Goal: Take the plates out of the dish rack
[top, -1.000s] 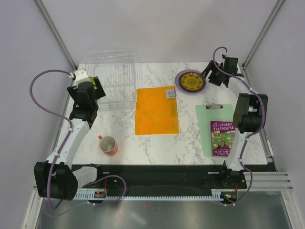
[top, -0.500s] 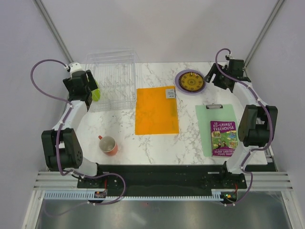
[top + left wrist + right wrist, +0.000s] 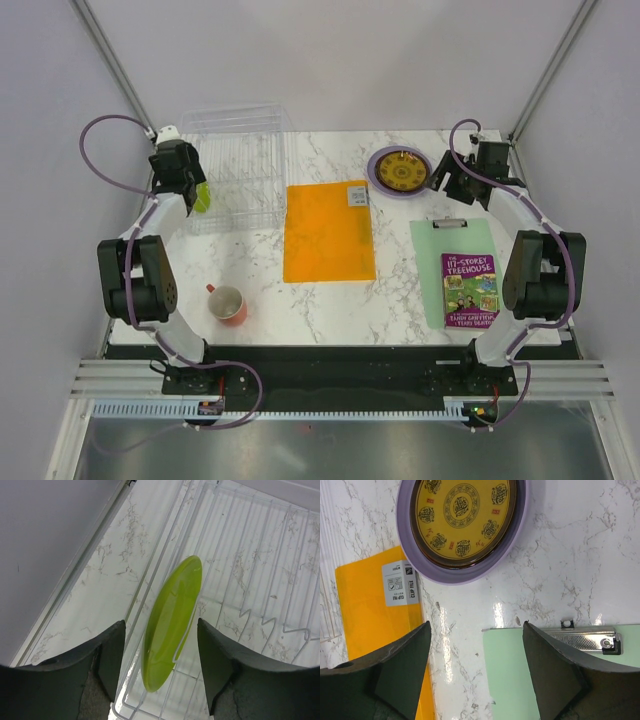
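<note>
A lime green plate [image 3: 172,620] stands on edge between the wires at the left end of the clear dish rack [image 3: 250,555]. My left gripper [image 3: 160,645] is open, with one finger on each side of the plate's lower part and not touching it. In the top view the green plate [image 3: 203,196] shows beside the left gripper [image 3: 192,188] at the rack's [image 3: 240,165] left wall. The yellow patterned plate [image 3: 465,515] lies on the lavender plate [image 3: 451,575], with a dark rim between them. My right gripper [image 3: 475,630] is open and empty over bare table just near this stack [image 3: 400,171].
An orange folder [image 3: 328,232] lies mid-table, right of the rack. A pale green clipboard [image 3: 445,245] with a purple book [image 3: 469,290] on it lies at the right. A red mug [image 3: 228,303] stands near the front left.
The left arm has swung back and its gripper has come down lower at the rack's left end, over the green plate. The right gripper has drawn slightly away from the plate stack.
</note>
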Controlling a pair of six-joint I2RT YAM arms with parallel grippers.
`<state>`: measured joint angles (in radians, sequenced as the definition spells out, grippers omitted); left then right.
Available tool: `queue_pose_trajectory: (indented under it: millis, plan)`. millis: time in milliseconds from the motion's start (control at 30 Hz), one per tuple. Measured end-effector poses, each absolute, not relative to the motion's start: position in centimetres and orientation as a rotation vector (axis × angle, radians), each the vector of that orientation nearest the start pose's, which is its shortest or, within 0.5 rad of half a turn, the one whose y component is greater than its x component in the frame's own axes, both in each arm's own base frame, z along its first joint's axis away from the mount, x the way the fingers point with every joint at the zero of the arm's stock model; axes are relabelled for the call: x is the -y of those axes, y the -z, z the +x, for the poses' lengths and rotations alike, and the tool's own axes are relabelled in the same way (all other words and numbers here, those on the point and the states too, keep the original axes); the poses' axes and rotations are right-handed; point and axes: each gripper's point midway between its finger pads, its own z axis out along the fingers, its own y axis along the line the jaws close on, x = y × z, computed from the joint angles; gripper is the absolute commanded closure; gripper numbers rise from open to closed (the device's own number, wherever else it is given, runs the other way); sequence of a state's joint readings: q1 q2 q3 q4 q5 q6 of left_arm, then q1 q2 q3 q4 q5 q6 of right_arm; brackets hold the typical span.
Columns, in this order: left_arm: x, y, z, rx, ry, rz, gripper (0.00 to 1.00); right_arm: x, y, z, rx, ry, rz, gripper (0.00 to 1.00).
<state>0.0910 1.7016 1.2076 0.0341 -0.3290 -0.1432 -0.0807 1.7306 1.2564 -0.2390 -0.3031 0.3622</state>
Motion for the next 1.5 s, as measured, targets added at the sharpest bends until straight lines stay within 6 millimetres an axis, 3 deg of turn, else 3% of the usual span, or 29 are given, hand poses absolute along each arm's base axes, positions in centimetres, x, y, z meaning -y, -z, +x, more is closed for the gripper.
queue_pose_trajectory:
  millis: [200, 300, 433, 733, 933, 1033, 1267, 1500]
  plan:
    - [-10.0, -15.3, 50.1, -1.993, -0.309, -0.446, 0.38, -3.2, -13.1, 46.5, -2.264, -0.512, 0.336, 0.19]
    - [-10.0, -14.5, 50.3, -2.011, -0.313, -0.446, 0.49, -3.3, -13.2, 46.6, -2.258, -0.517, 0.330, 0.20]
    - [-10.1, -13.7, 50.8, -2.024, -0.314, -0.446, 0.73, -3.4, -13.3, 46.6, -2.255, -0.527, 0.325, 0.20]
    - [-10.3, -13.6, 50.5, -2.051, -0.339, -0.397, 0.96, -3.6, -13.4, 46.6, -2.253, -0.537, 0.319, 0.20]
    - [-10.1, -14.4, 49.9, -2.055, -0.372, -0.368, 0.98, -3.6, -13.3, 46.6, -2.255, -0.543, 0.319, 0.21]
    - [-10.1, -16.2, 49.6, -2.026, -0.397, -0.358, 0.98, -3.8, -13.3, 46.6, -2.257, -0.545, 0.314, 0.21]
    - [-9.7, -22.8, 48.3, -1.894, -0.434, -0.349, 0.98, -4.0, -13.4, 46.3, -2.263, -0.541, 0.312, 0.20]
    - [-7.6, -29.6, 45.8, -1.773, -0.380, -0.328, 0.98, -4.7, -15.8, 45.3, -2.241, -0.538, 0.285, 0.19]
